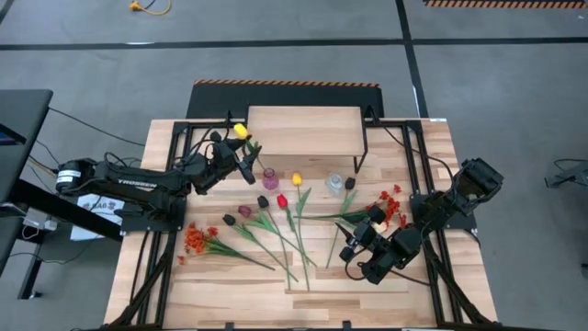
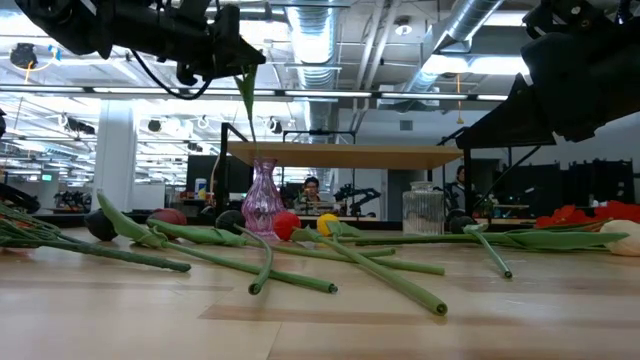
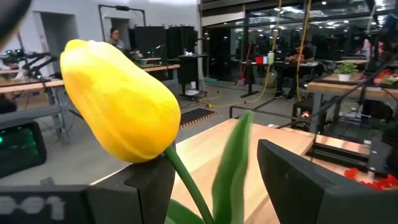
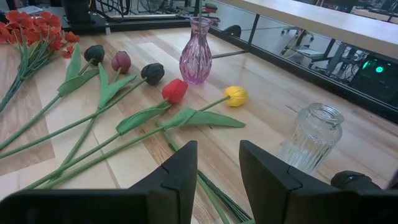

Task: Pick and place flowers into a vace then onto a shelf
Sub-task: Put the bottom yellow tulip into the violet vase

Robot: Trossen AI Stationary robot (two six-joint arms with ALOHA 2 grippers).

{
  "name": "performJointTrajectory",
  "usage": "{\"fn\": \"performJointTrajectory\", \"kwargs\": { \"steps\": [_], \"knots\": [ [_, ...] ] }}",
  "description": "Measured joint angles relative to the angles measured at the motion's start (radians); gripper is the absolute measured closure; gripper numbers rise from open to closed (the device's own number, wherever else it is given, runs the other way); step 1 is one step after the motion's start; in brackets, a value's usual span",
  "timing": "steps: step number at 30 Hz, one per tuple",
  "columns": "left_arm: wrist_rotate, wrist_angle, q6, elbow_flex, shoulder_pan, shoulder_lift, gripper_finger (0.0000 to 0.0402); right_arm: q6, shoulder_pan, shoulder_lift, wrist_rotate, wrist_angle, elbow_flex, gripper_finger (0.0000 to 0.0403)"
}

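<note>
Left gripper (image 1: pixel 241 154) is held above the pink vase (image 1: pixel 270 177), fingers open around the stem of a yellow tulip (image 1: pixel 241 131). Remaining flowers (image 1: pixel 276 225) are spread flat on the table (image 1: pixel 211 285), front of the shelf (image 1: pixel 303 129). Right gripper (image 1: pixel 352 246) is raised over stems near the clear jar (image 1: pixel 334 184), fingers slightly parted, nothing gripped.

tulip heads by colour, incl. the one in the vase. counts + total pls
yellow tulip: 2 (one in the pink vase, one on the table)
red tulip: 1
maroon tulip: 1
black tulip: 3
cream tulip: 1
Total: 8
</note>
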Motion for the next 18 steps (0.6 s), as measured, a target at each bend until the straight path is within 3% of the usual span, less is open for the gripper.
{"fn": "performJointTrajectory", "kwargs": {
  "steps": [6, 18],
  "knots": [
    [-0.077, -0.001, -0.001, 0.0, 0.0, 0.0, 0.0186, 0.0, 0.0, 0.0, 0.0, 0.0, 0.0, 0.029],
    [-0.084, -0.023, 0.026, 0.001, -0.024, -0.003, 0.0186, 0.0, 0.0, 0.0, 0.0, -0.001, 0.0, 0.029]
  ]
}}
